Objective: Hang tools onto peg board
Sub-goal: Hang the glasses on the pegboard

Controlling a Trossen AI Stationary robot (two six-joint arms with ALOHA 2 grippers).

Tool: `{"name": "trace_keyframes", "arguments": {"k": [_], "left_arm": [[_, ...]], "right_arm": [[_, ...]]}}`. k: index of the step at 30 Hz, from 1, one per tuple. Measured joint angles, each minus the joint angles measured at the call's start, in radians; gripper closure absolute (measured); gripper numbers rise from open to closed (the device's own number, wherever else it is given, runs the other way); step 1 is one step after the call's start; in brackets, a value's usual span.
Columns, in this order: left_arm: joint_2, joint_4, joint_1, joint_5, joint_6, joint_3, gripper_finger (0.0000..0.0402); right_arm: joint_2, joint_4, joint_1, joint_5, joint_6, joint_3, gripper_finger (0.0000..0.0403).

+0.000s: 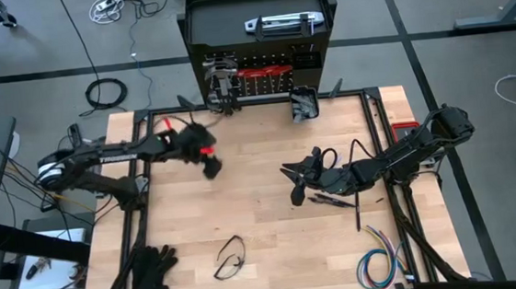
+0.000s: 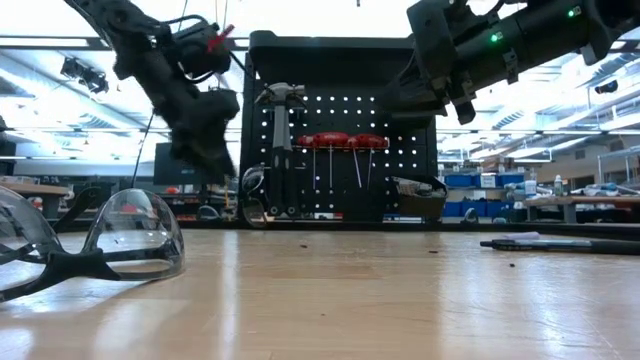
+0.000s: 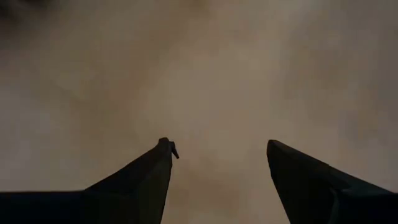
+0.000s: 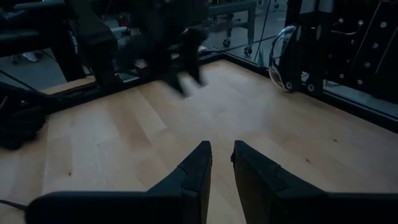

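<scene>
- Upright black perforated metal peg board stands at the far edge of the light wooden table; low view shows its face, high view part of its face from above and a shelf behind it.
- On the board, low view: black-handled steel hammer hanging head-up on the left side, a row of red-handled tools beside it, a small black bin at the lower right.
- High view alone shows a silver flat bar tool lying on the black shelf behind the board.
- Left gripper hovers above the table in front of the board's left part; its wrist view shows the two dark fingers spread wide, nothing between them, only blurred wood below.
- Right gripper hangs over the table's right-centre, off the board; its wrist view shows fingers nearly together with a thin gap, nothing held.
- Right wrist view also catches the left arm farther off, over the table.
- Dark slim tool lies on the table beside the right arm; type cannot be told.
- Clear safety glasses sit near the table's front edge, large in the low view, small in the high view.
- Black gloves at the front left corner, in the high and right wrist views; coloured wire bundle at the front right, in the high view only.
</scene>
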Motion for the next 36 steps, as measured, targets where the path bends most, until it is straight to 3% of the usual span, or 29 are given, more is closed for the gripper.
{"name": "trace_keyframes", "arguments": {"k": [7,13,24,28,36], "left_arm": [[0.021,-0.277,-0.254,0.166,-0.164,-0.001,0.0145],[0.02,-0.199,-0.449,0.223,-0.405,0.0,0.0145],[0.032,-0.089,-0.732,0.184,-0.872,0.001,0.0145],[0.1,-0.095,-0.792,0.136,-0.922,0.047,0.0155],[0.313,-0.115,-0.847,0.183,-0.865,0.214,0.0181]], "right_arm": [[0.0,-0.004,0.0,0.0,0.0,0.0,0.0325],[-0.001,-0.025,0.0,-0.003,0.006,0.0,0.0325],[-0.001,-0.038,0.0,-0.004,0.007,0.0,0.0325],[-0.001,-0.04,-0.005,-0.003,0.002,0.0,0.0325],[-0.001,-0.04,-0.031,-0.003,0.0,0.0,0.0325]]}}
